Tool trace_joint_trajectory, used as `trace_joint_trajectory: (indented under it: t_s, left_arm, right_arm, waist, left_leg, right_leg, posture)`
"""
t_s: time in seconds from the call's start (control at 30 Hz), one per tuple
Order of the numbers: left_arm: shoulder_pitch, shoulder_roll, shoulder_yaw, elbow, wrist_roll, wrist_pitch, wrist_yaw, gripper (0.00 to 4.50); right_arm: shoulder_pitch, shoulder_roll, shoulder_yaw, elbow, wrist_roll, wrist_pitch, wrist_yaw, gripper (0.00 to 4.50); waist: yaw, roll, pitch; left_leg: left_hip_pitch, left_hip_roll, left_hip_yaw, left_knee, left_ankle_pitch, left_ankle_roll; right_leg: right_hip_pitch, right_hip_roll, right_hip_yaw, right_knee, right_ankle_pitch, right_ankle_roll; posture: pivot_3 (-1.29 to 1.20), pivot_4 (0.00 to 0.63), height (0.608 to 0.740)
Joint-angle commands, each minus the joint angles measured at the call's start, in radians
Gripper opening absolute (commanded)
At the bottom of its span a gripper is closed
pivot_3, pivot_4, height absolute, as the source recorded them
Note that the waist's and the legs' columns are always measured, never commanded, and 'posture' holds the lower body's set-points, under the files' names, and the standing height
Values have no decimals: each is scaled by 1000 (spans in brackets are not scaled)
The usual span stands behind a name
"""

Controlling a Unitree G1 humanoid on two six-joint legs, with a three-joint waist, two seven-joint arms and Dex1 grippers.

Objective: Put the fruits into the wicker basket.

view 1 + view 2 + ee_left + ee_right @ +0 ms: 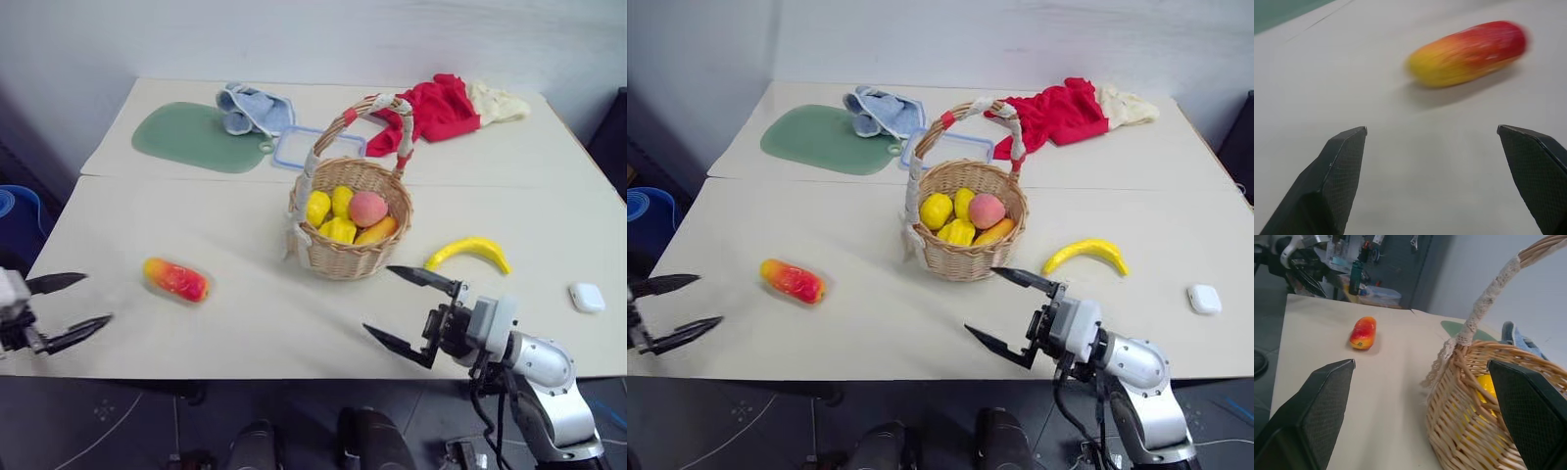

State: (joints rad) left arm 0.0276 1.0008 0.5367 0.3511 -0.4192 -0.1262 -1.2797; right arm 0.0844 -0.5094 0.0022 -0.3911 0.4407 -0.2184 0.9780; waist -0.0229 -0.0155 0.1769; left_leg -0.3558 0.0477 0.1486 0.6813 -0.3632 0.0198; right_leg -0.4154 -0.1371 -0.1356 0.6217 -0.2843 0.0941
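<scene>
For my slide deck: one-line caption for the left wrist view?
Open left gripper faces the red-yellow mango lying on the beige table.

Rough woven wicker basket (350,245), glossy plastic mango (176,279), matt textured black fingers (1332,181).

Three yellow fruits, one long orange-yellow fruit and one peach (367,208) are sitting in one wicker basket (343,257), while one mango (175,279) and one banana (468,252) are lying outside it.
</scene>
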Motion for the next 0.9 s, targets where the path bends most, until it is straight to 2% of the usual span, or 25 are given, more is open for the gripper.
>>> trace_joint_trajectory:
  t_s: [0.03, 0.13, 0.2, 0.33, 0.53, 0.57, 0.7, 0.8, 0.83, 0.9]
  left_arm:
    - [-135, 32, -137, -94, 27, -29, -66, 4500]
    - [-257, 70, -299, -33, 147, -105, -147, 4500]
    - [-372, 68, -394, 49, 236, -149, -146, 4500]
    - [-536, 18, -513, 162, 304, -208, -176, 4500]
    - [-677, 29, -646, 353, 469, -266, -160, 4500]
    - [-692, 26, -655, 375, 477, -279, -162, 4106]
    - [-726, 10, -671, 435, 483, -312, -164, 2987]
    - [-732, -14, -641, 412, 408, -251, -202, 2159]
    - [-731, -38, -606, 350, 331, -153, -216, 1994]
    - [-742, -77, -545, 232, 204, 34, -211, 1947]
  right_arm:
    - [6, 15, 33, -3, -19, -31, 4, 4468]
    - [9, 19, 36, -2, -29, -28, -13, 4468]
    - [15, 16, 35, 0, -38, -14, -29, 4468]
    - [18, 29, 47, -4, -60, -13, -58, 4468]
    - [55, 57, 63, -35, -90, -9, -126, 4468]
    - [61, 63, 66, -36, -97, -11, -138, 4500]
    - [66, 86, 77, -41, -119, -14, -178, 4500]
    - [68, 94, 75, -43, -127, -13, -200, 4500]
    - [68, 100, 65, -43, -127, -9, -217, 4500]
    - [68, 105, 46, -43, -128, -6, -244, 4500]
  waist:
    - [2, 3, 2]
    - [-6, 4, 2]
    - [-11, 4, 2]
    - [-5, 4, 2]
    - [-5, 3, 2]
    - [-5, 3, 2]
    - [-5, 3, 2]
    - [-5, 3, 2]
    - [-5, 3, 2]
    - [2, 2, 1]
  left_leg:
    - [0, 0, 0, 0, 0, 0]
    - [0, 0, 3, 0, 1, 0]
    - [1, 0, 10, 0, 1, 1]
    - [1, 0, 17, 1, 3, 5]
    - [-2, -1, 26, 1, 3, 6]
    - [-2, -2, 26, 2, 3, 6]
    - [-2, 0, 27, 2, 3, 6]
    - [-1, 0, 27, 2, 5, 7]
    - [-1, 0, 27, 2, 5, 7]
    - [-1, 0, 27, 3, 5, 8]
  right_leg:
    - [0, 5, 0, 0, 0, 0]
    - [-1, 8, -1, 3, 0, 0]
    - [-2, 10, -2, 3, 0, 0]
    - [-4, 10, 0, 2, 0, 0]
    - [-12, 10, 3, 4, 0, 0]
    - [-12, 11, 3, 4, 0, 0]
    - [-13, 10, 4, 5, -1, -1]
    - [-13, 9, 5, 6, -1, -1]
    - [-13, 9, 5, 6, -1, -1]
    - [-12, 8, 5, 7, -1, -1]
  posture:
    - [0, 150, 740]
    - [0, 150, 740]
    - [0, 150, 740]
    - [0, 150, 740]
    - [0, 150, 740]
    - [0, 150, 740]
    - [0, 150, 740]
    - [0, 150, 740]
    - [0, 150, 740]
    - [0, 150, 740]
